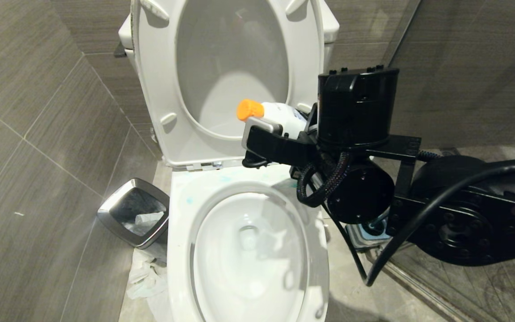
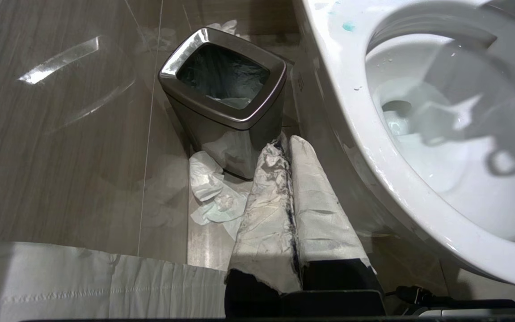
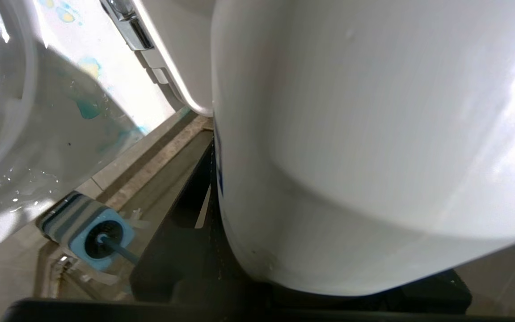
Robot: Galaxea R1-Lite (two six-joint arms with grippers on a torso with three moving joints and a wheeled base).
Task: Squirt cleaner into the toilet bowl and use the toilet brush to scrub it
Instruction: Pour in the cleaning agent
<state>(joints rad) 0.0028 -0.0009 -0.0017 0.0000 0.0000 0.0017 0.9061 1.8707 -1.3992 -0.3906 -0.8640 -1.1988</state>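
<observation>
Two arms, only one busy. Far left, a steel bin (image 1: 134,212) stands beside the toilet bowl (image 1: 248,250), and the left end effector (image 2: 291,188), fingers pressed together, hangs idle between them. Rightwards, the right end effector (image 1: 280,129) is clamped on the cleaner bottle (image 1: 280,115), lying level, orange cap (image 1: 249,109) pointing left above the bowl's back rim; it likely needs tipping nozzle-down. The brush (image 3: 105,243) sits in its holder right of the toilet.

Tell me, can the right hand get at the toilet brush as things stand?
Probably not yet. The right hand is shut on the cleaner, held sideways above the toilet bowl. The toilet brush stands free in its holder on the floor beside the bowl, so the path looks clear once the bottle is put down.
</observation>
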